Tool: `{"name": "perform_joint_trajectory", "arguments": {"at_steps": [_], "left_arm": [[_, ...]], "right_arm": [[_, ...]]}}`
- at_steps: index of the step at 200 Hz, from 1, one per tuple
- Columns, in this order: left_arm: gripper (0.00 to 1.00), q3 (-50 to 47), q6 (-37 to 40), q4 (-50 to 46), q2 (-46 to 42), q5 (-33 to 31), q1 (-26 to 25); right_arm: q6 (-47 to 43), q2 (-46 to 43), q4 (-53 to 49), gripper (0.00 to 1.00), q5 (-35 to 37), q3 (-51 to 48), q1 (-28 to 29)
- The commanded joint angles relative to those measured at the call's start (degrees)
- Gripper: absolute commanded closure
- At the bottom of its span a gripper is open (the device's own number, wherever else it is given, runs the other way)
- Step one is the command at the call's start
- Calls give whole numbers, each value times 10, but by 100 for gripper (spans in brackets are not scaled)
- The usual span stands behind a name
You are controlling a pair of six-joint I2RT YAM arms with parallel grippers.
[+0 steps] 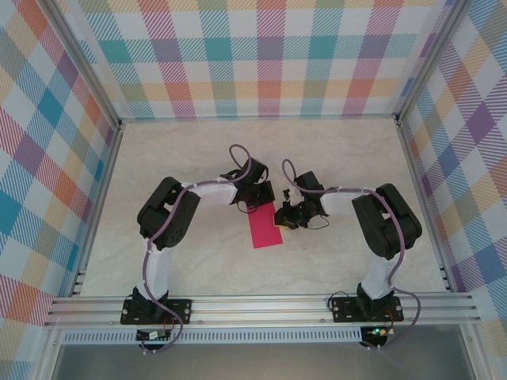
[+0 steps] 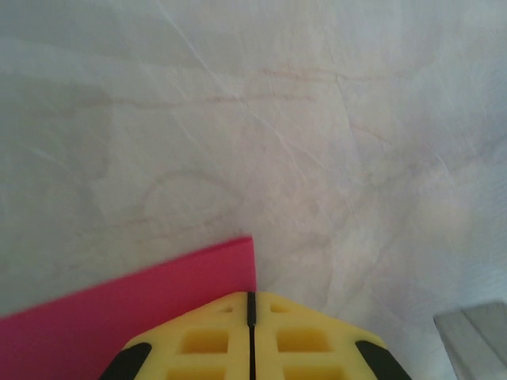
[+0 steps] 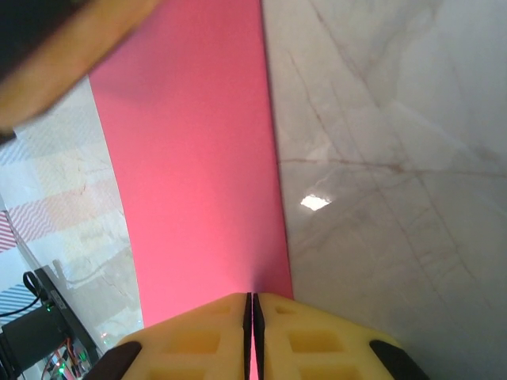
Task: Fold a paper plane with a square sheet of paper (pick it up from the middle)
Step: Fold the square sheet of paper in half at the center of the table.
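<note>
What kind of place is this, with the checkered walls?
Probably a robot test booth, not a home: the left arm and right arm are bolted to a metal rail, plaid walls box in the marble-look table, and pink paper is between the arms.

The square sheet of paper (image 3: 198,158) is seen smooth and matt. The marbled tabletop (image 3: 380,198) is finished glossy, the right gripper (image 3: 250,305) in yellow plastic.
</note>
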Motion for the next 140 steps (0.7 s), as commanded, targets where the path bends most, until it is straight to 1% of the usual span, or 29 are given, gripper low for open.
{"name": "perform_joint_trajectory", "arguments": {"at_steps": [1,42,72,89,97,111,128,140], "left_arm": [[92,30,24,-40,25,-48,16],[92,57,49,-66,43,-43,33],[90,69,63,-89,11,-50,44],[86,64,71,-92,-30,-63,50],[84,59,74,-114,-50,-68,52],[78,42,72,-122,-86,-81,56],[70,5,66,-127,-130,-99,60],[65,-27,54,-133,-159,-114,60]], "right_arm": [[-17,10,-83,87,10,-47,7],[-15,-7,-84,87,8,-64,7],[-3,-28,-70,87,-4,-61,7],[7,-50,-65,86,-9,-50,7],[12,-61,-63,86,-10,-43,7],[14,-82,-63,84,-4,-30,7],[6,-101,-75,81,27,-5,8],[-6,-105,-86,75,59,15,10]]}}
